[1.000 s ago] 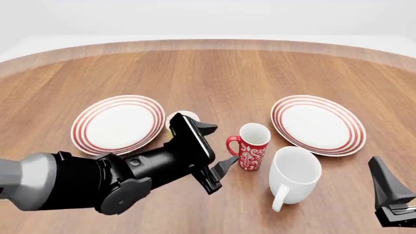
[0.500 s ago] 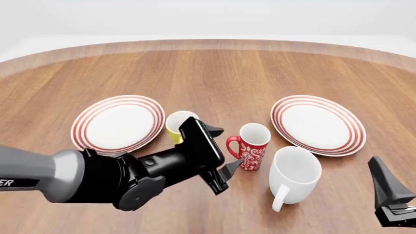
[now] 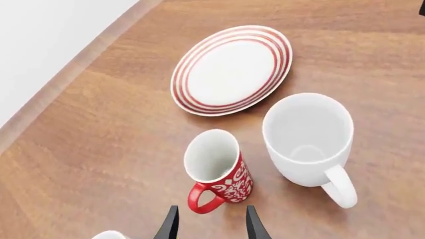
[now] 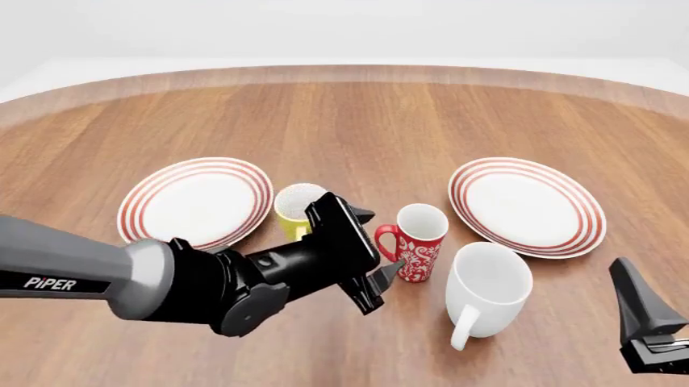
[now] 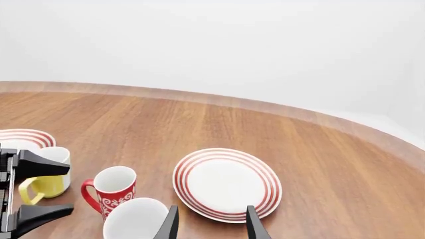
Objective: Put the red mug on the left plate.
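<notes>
The red mug (image 4: 417,243) with its white floral pattern stands upright mid-table, its handle turned toward the left plate (image 4: 196,203). My left gripper (image 4: 379,243) is open, its fingertips just short of the handle on either side, holding nothing. In the left wrist view the red mug (image 3: 219,167) sits right ahead of the open left gripper (image 3: 211,224). My right gripper (image 5: 211,224) is open and empty, low at the near right (image 4: 644,322), apart from everything. From the right wrist view I see the red mug (image 5: 113,191) and part of the left plate (image 5: 20,138).
A yellow mug (image 4: 297,208) stands between the left plate and the red mug, close behind my left arm. A larger white mug (image 4: 486,289) stands right next to the red mug on its near right. The look-alike right plate (image 4: 525,205) lies beyond it.
My left gripper has advanced to the right toward the red mug's handle, uncovering the yellow mug. The right arm and all the mugs have stayed put.
</notes>
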Tool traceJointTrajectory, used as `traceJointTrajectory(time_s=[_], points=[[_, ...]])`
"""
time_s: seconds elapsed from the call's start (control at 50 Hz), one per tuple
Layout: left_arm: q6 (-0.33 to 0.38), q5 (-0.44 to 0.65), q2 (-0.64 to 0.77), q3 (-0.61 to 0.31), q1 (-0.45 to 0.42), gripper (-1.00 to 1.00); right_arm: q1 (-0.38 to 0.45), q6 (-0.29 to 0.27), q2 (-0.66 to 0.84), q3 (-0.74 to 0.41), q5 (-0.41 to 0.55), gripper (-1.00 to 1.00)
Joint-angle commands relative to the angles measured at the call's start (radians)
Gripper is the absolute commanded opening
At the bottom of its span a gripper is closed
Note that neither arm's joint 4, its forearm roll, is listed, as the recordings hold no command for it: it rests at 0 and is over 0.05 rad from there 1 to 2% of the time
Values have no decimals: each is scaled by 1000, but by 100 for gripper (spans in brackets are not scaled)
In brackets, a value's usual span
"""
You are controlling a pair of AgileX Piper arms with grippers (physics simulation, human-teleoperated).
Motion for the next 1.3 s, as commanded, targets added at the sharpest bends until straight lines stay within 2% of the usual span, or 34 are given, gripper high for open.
traceJointTrajectory(time_s=[0.02, 1.3], points=[[3, 5, 27, -25, 1, 100, -1, 1, 10, -1, -9, 100], [10, 21, 152, -111, 43, 100, -5, 0, -17, 0, 13, 100]])
